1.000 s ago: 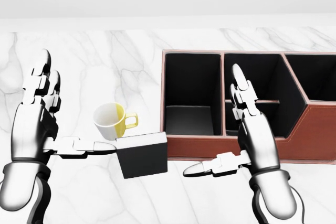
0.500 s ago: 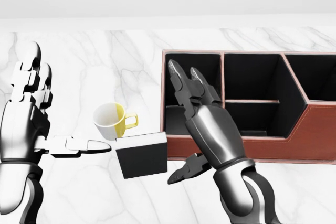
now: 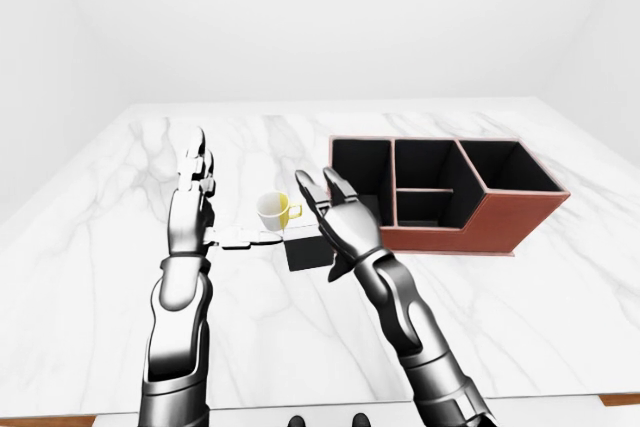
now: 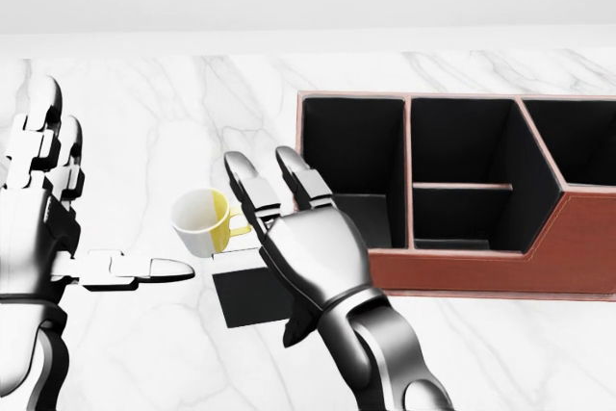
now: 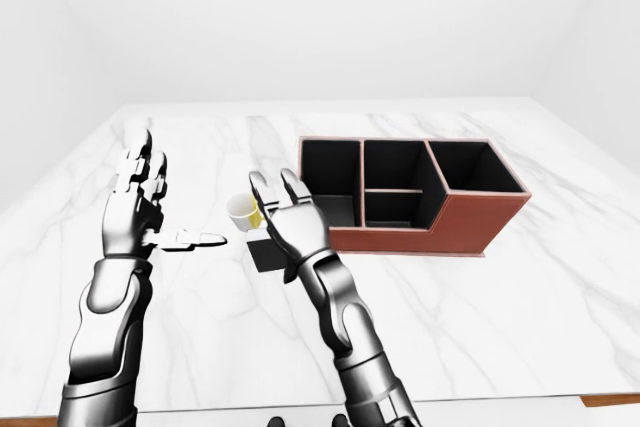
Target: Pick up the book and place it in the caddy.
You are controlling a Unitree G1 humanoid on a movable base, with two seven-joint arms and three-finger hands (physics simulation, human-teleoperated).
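Fingers were spread on both your hands in the head view: your right hand point(image 4: 306, 247) hung open over the black book point(image 4: 252, 295), covering its right edge, and your left hand point(image 4: 43, 223) stood open at the left, thumb pointing right, toward the book. In the left-eye view, the book lay on the marble table point(image 3: 520, 297) just left of the caddy point(image 3: 445, 197), whose compartments held nothing. In the right-eye view, bare marble ran wide toward the table's bottom edge.
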